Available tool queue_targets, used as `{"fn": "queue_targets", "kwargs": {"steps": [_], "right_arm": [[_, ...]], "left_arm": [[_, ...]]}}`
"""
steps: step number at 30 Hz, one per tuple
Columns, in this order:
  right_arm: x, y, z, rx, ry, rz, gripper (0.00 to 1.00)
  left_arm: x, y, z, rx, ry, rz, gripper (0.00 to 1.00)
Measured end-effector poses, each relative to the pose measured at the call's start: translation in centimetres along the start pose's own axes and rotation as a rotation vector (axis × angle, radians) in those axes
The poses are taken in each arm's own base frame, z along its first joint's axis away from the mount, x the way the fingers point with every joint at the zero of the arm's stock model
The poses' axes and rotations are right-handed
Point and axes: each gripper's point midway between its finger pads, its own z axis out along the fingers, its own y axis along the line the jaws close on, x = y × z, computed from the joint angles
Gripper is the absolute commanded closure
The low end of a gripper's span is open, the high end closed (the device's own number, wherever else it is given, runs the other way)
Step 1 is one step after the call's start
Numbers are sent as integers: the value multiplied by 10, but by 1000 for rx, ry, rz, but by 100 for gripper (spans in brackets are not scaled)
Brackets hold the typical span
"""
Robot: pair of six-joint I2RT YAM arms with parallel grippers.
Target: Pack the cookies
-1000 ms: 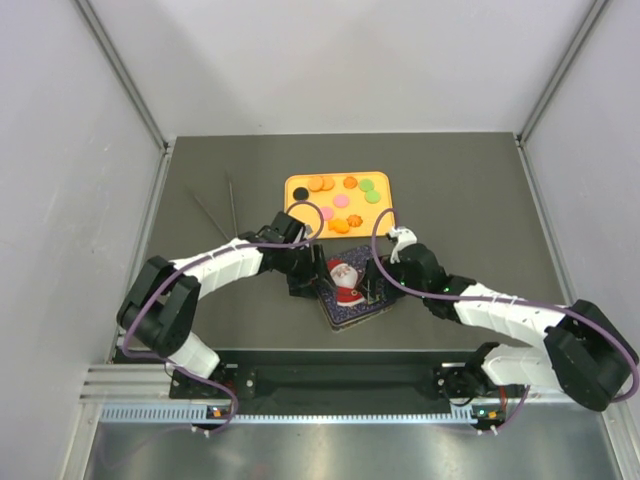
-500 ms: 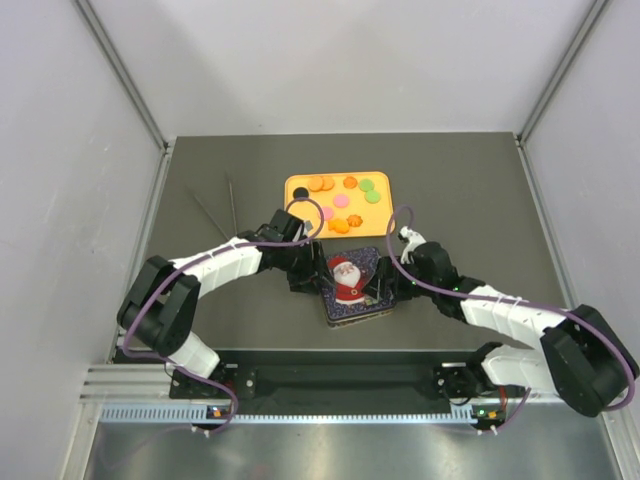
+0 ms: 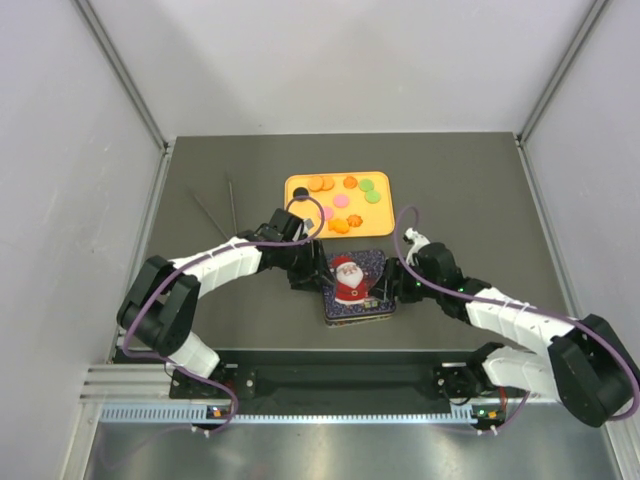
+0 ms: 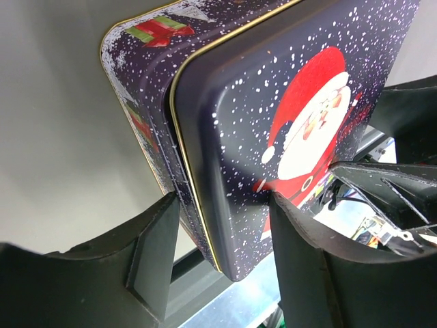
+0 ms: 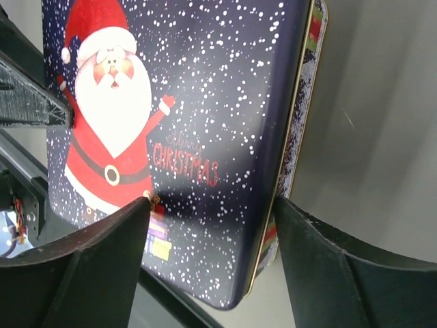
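The cookies [image 3: 340,200], small orange, pink, green and black discs, lie on an orange tray [image 3: 292,183] at the back middle. In front of it lies a dark blue Santa tin [image 3: 355,285] with its lid on, slightly offset from the base. My left gripper [image 3: 312,278] is at the tin's left edge. In the left wrist view it [image 4: 225,253] is open, jaws straddling the edge of the tin [image 4: 273,102]. My right gripper [image 3: 392,285] is at the tin's right edge, open [image 5: 212,266], one finger over the lid of the tin [image 5: 205,82], one beside the wall.
Two thin dark rods [image 3: 230,205] lie on the grey table left of the tray. White enclosure walls stand on three sides. A metal rail [image 3: 330,410] runs along the near edge by the arm bases.
The tin lay skewed with its lid tilted; now it sits squarer and flatter. My right gripper has moved right to the tin's right edge. The left gripper has barely moved.
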Motion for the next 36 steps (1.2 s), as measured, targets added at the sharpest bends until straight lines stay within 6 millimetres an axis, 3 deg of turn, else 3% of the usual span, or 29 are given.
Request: {"fn": "queue_targets", "kwargs": {"steps": [2,7,14,36], "right_arm": [[0,0,-3,7,7,0,29],[-1,4,-9,5,19,-10,18],[-4,9,-14,-6,10,-28,14],[1,6,-21,15,21,-23,46]], "left_arm": [[-1,0,0,3,-3,6,36],[-5,0,1,-2,-25,14,29],[-11,1,2,-11,-55,23,25],[-10,-2,5,9,-60,40,25]]}}
